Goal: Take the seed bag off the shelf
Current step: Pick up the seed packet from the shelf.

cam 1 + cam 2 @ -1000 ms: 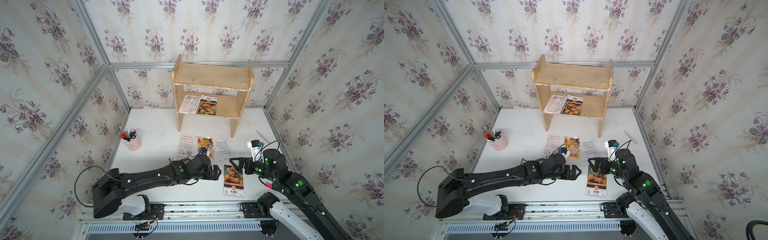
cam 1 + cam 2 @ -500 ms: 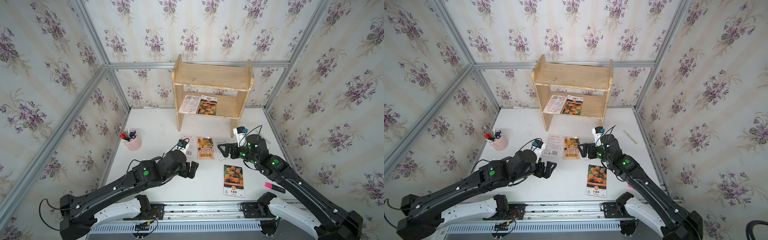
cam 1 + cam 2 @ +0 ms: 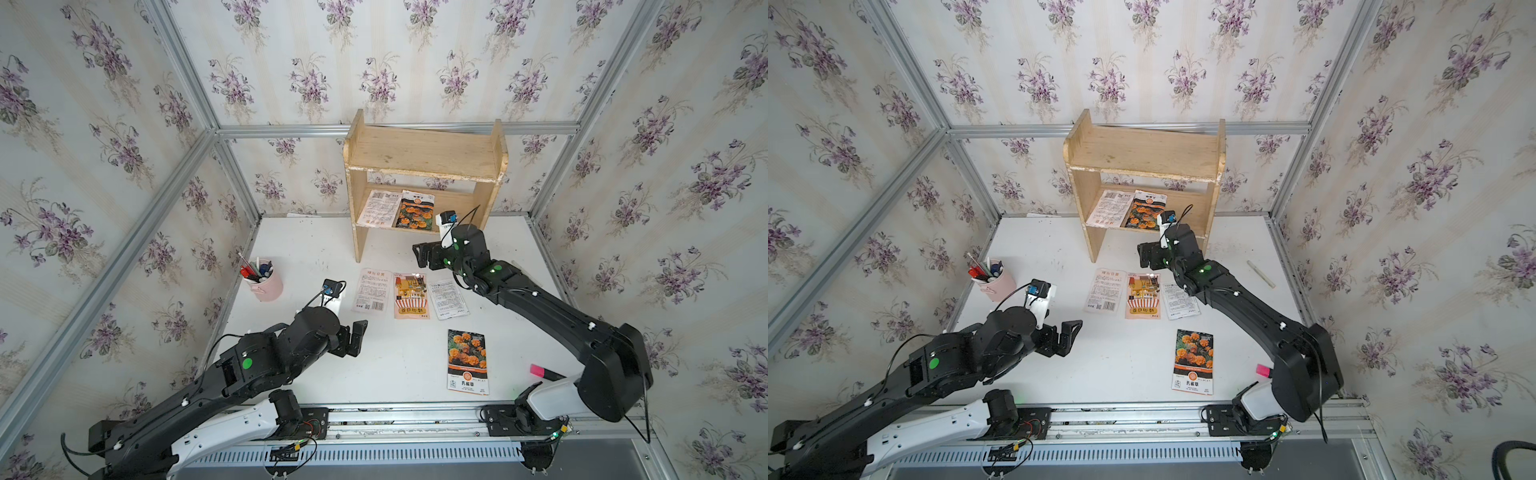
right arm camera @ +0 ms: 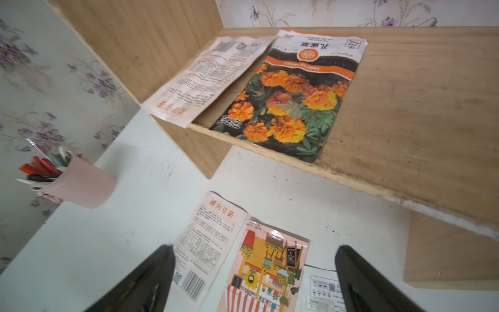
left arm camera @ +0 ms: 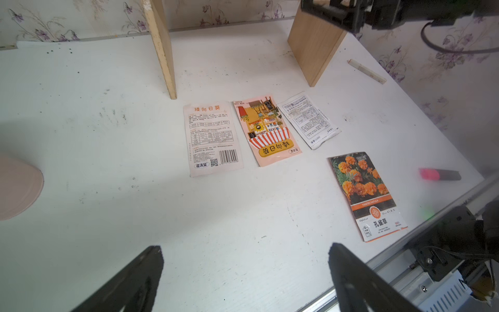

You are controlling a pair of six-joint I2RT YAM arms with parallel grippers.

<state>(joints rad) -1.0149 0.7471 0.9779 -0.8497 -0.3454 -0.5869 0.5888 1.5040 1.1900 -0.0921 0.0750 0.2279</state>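
The right jaws stand wide apart and empty. Just ahead of them and a little lower, the marigold seed bag point(image 4: 291, 89) lies flat on the lower tier of the shelf point(image 4: 405, 108), its near edge at the tier's lip. A white bag point(image 4: 199, 81) touches it on the side-panel side, seemingly overlapping it. Beneath the jaws a striped bag point(image 4: 267, 270) lies on the surface point(image 4: 135, 167). The left jaws, likewise apart and empty, hover well away from the shelf. The flat bag offers little to pinch, so a jaw may strike the lip or drag both bags off.
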